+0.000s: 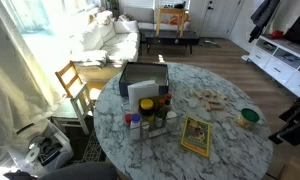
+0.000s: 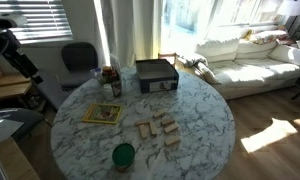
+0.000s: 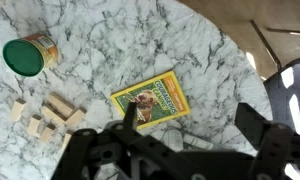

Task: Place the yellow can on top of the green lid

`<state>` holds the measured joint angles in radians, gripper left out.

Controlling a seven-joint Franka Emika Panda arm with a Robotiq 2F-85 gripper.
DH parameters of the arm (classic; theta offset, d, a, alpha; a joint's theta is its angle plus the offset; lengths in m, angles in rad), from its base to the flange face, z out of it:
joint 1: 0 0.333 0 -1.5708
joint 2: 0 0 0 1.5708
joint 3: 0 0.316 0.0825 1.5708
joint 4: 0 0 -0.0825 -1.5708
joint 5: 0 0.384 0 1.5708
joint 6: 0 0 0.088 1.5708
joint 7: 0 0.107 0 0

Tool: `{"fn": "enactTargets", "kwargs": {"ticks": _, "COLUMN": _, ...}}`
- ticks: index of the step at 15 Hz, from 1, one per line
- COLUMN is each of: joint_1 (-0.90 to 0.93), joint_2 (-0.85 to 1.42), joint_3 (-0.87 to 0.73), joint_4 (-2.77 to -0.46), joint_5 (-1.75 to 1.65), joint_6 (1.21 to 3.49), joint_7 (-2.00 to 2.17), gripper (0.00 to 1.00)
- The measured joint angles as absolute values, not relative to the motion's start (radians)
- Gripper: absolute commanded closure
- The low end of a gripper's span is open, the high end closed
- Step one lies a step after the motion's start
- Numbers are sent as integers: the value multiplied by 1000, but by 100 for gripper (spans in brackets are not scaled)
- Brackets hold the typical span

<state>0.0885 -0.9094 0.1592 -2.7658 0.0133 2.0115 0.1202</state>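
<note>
Wrist view: tool released, empty. Worktop carries one green lid, one booklet, several blocks.

Living room in daylight, with a round marble-topped table at the centre.
A white sofa is set before bright windows, and blinds are lowered over another window. The wooden floor is marked by a sun patch. A wooden chair is drawn up beside the table. A grey office chair is seen behind the table, and a white low cabinet is placed along a wall.
</note>
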Motion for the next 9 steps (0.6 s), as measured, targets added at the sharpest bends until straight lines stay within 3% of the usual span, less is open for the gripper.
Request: {"fn": "enactTargets", "kwargs": {"ticks": 9, "joint_1": -229, "joint_2": -525, "joint_3": 90, "joint_4": -2694, "joint_5": -215, "joint_6": 2315, "joint_7": 205, "gripper": 0}}
